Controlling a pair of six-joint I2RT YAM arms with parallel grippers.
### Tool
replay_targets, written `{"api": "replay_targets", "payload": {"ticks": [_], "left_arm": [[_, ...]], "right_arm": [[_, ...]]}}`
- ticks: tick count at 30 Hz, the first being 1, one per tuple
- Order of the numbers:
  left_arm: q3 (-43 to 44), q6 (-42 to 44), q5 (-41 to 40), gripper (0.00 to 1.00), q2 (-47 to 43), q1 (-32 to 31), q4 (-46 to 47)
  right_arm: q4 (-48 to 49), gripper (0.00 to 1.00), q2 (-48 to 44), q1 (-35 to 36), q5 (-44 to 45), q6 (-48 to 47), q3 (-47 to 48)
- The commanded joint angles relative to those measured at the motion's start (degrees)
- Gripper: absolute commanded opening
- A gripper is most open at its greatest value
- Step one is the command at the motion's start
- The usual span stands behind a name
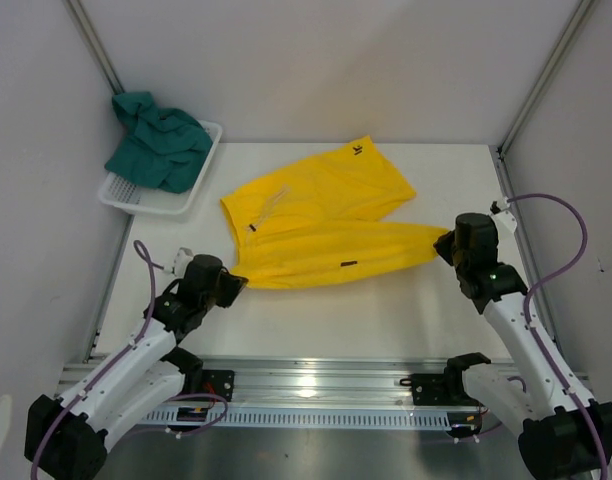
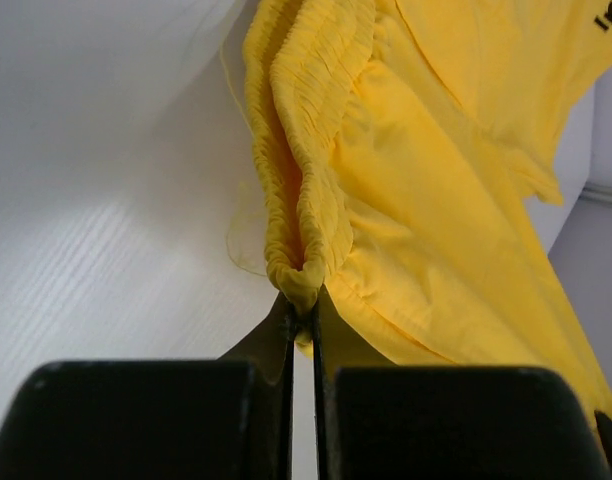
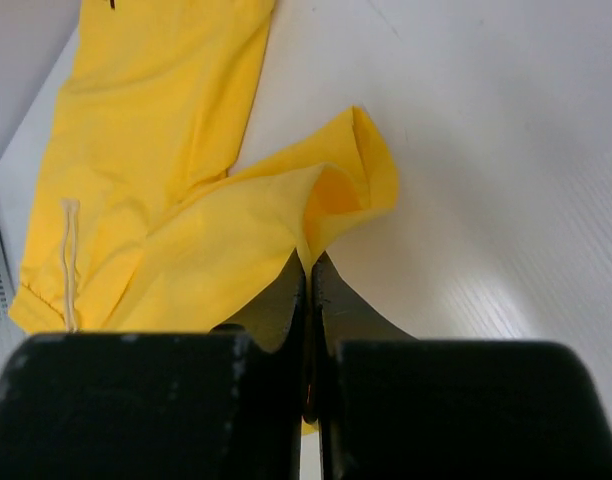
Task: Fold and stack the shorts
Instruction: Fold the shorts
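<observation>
The yellow shorts lie spread on the white table, one leg reaching right. My left gripper is shut on the gathered waistband corner at the shorts' near-left end. My right gripper is shut on the hem of the near leg at the right end. A pale drawstring shows in the right wrist view. The dark teal-green shorts sit crumpled in the basket at the back left.
A white mesh basket stands at the back-left corner of the table. Grey walls and metal posts close in the sides. An aluminium rail with the arm bases runs along the near edge.
</observation>
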Motion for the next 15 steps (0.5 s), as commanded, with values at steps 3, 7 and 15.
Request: {"api": "replay_targets", "payload": {"ticks": [3, 7, 15], "left_arm": [[-2.6, -4.9, 1.0, 0.0, -3.5, -5.8, -0.7], [-2.4, -8.3, -1.0, 0.0, -4.9, -11.2, -3.7], [-0.9, -14.9, -7.5, 0.0, -7.3, -20.5, -8.5]], "right_arm": [[-5.3, 0.0, -6.5, 0.0, 8.3, -0.4, 0.8], [-7.7, 0.0, -13.5, -0.1, 11.9, -1.9, 1.3], [-9.3, 0.0, -16.3, -0.1, 12.4, -3.9, 3.7]]}}
